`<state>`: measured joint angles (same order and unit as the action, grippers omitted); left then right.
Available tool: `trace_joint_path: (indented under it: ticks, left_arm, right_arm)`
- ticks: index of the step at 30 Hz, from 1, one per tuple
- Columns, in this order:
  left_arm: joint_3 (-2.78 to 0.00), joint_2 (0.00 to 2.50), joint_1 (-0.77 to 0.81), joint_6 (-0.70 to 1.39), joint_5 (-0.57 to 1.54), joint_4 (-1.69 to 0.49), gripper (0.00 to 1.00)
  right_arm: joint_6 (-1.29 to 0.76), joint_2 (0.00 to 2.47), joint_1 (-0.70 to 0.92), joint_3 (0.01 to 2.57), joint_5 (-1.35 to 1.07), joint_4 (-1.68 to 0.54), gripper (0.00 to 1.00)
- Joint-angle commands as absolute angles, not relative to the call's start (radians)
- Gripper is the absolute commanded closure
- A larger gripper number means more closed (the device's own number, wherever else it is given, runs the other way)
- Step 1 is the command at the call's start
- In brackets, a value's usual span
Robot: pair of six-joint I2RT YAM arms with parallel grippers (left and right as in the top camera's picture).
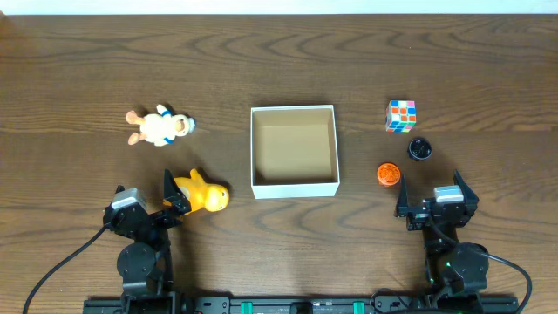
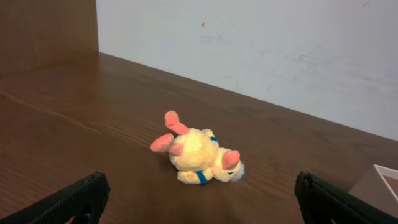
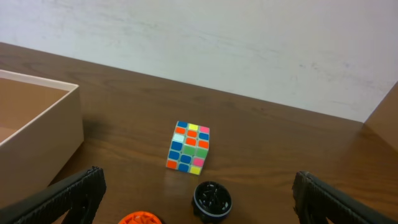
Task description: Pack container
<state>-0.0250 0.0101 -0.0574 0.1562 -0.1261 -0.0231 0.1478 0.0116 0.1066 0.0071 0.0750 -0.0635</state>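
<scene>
The container (image 1: 294, 187) is a square open box with white walls and a brown inside, standing empty at the table's middle. Its corner shows in the left wrist view (image 2: 378, 183) and its wall in the right wrist view (image 3: 43, 127). My left gripper (image 1: 144, 188) (image 2: 202, 208) is open and empty; a cream plush toy (image 1: 159, 127) (image 2: 199, 155) lies ahead of it. A yellow duck toy (image 1: 203, 194) lies beside its right finger. My right gripper (image 1: 430, 188) (image 3: 198, 210) is open and empty, on the near side of an orange disc (image 1: 389, 174) (image 3: 140, 218) and a black disc (image 1: 420, 148) (image 3: 212, 198).
A colour cube (image 1: 401, 115) (image 3: 189, 147) stands beyond the black disc, right of the container. A white wall runs along the table's far edge. Both arm bases sit at the near edge.
</scene>
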Motion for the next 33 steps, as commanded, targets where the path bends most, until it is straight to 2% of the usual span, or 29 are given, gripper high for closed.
trace_joint_path:
  ticks: [1,33]
  left_arm:
    - [-0.004,0.031,-0.078,0.146,-0.123,-0.062,0.02]
    - [-0.004,0.031,-0.078,0.146,-0.123,-0.062,0.02]
  right_arm:
    - [0.162,0.007,0.1,0.006,0.071,-0.068,0.01]
    - [0.162,0.007,0.1,0.006,0.071,-0.068,0.01]
